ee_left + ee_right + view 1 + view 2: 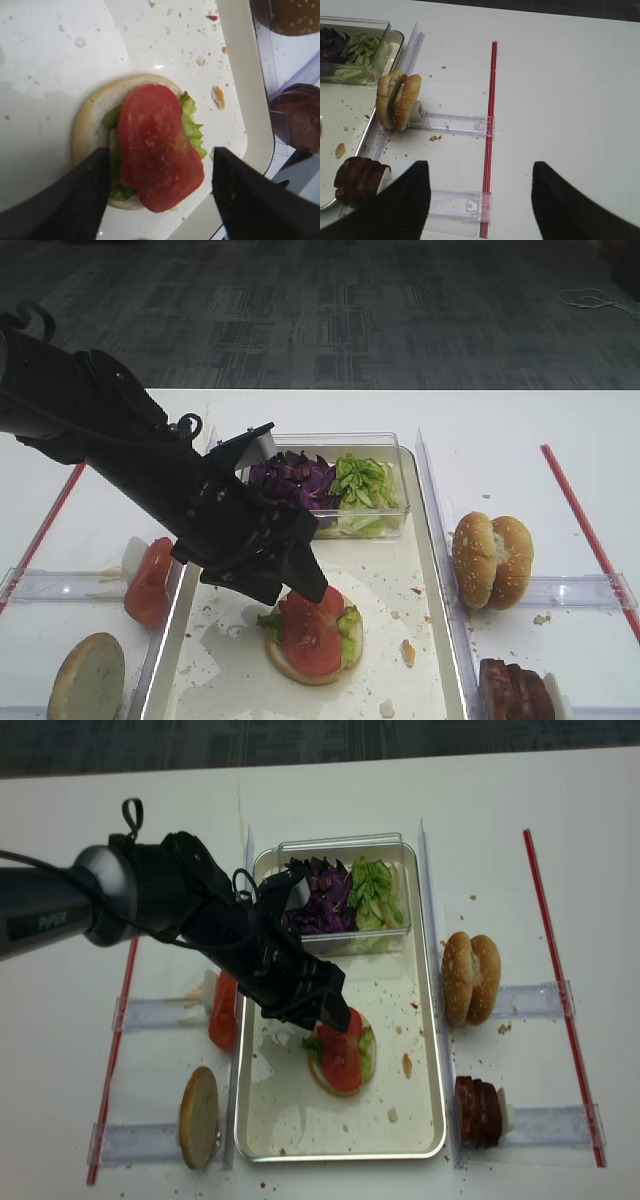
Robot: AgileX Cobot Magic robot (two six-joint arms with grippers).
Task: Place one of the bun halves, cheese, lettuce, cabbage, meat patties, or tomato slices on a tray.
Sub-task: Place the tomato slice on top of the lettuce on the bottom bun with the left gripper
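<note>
My left gripper [160, 192] is hovering with its fingers spread wide, straddling a tomato slice [156, 145] lying free on lettuce [192, 127] atop a bun half [95, 115] on the tray [239, 75]; my right gripper [480, 197] is gaping over bare table [560, 75]

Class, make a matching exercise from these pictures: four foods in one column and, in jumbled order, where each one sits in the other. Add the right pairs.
Column one:
1. top tomato slice
2. cabbage
3. meat patties
4. upright pair of bun halves

Column two:
A. in the clear tub at the far end of the tray
B. standing on the table right of the tray, farther back
C. on lettuce over a bun half in the tray
D. standing on the table right of the tray, near the front corner

Pairs: 1-C, 2-A, 3-D, 4-B
</note>
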